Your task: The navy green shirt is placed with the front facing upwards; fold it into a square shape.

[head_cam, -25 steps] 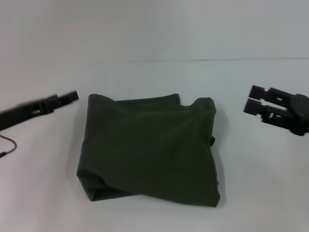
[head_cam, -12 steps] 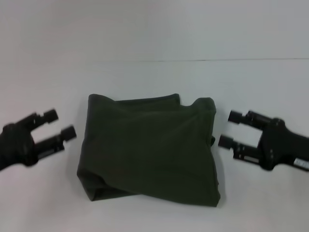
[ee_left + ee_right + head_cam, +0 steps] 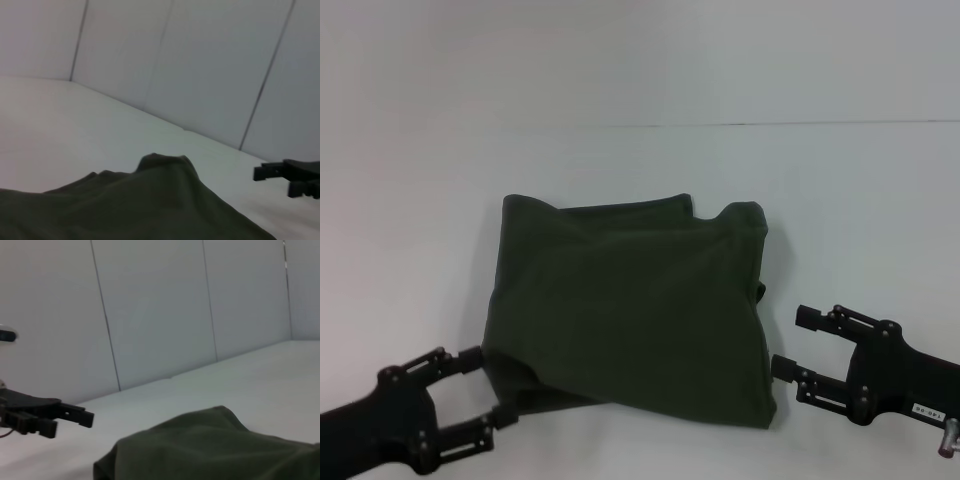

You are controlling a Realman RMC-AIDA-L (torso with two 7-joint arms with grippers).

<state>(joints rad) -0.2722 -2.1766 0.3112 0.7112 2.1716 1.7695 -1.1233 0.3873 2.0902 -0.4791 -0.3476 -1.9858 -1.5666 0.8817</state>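
from my head, the navy green shirt point(image 3: 630, 315) lies folded into a rough square in the middle of the white table point(image 3: 840, 180). my left gripper point(image 3: 488, 388) sits at its near left corner, fingers apart, the upper tip just beside the cloth. my right gripper point(image 3: 792, 342) waits just beside the near right edge, fingers apart too. from my left wrist, the shirt fills the foreground with the right gripper point(image 3: 260, 173) beyond. from my right wrist, the left gripper point(image 3: 85, 418) shows past the shirt.
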